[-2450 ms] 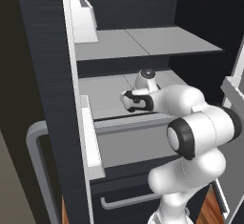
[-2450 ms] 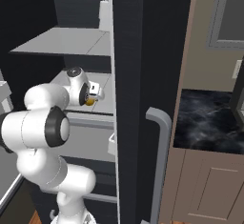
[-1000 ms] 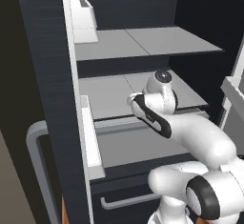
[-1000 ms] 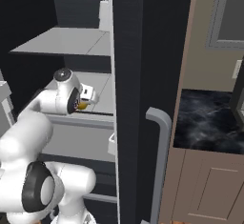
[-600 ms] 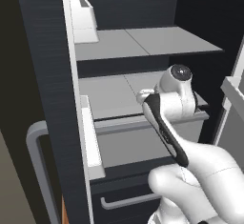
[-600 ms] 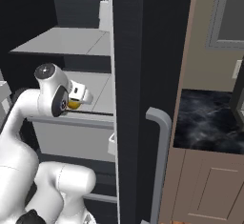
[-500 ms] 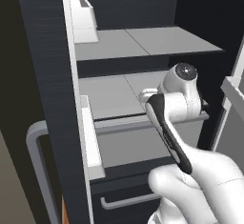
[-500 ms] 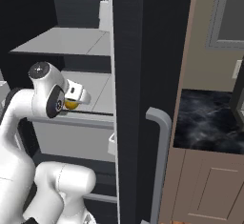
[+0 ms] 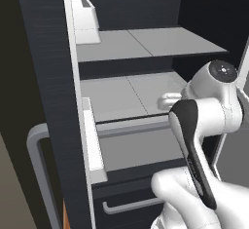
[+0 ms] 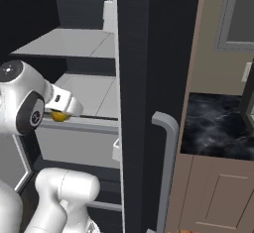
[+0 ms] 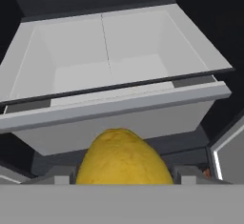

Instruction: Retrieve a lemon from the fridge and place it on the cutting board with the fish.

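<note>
From the left base view we look forward and down past the arm's white elbow into the open fridge [image 9: 44, 77], its grey shelves [image 9: 146, 45] spread close ahead. From the right base view we face the same fridge interior from the other side, with its dark door edge and grey bar handle [image 10: 166, 143] down the middle and a counter to the right. Both share the shelves and the arm. From the hand view we sit very near the lemon [image 11: 123, 158], looking over it into an open grey drawer [image 11: 114, 104]
</note>
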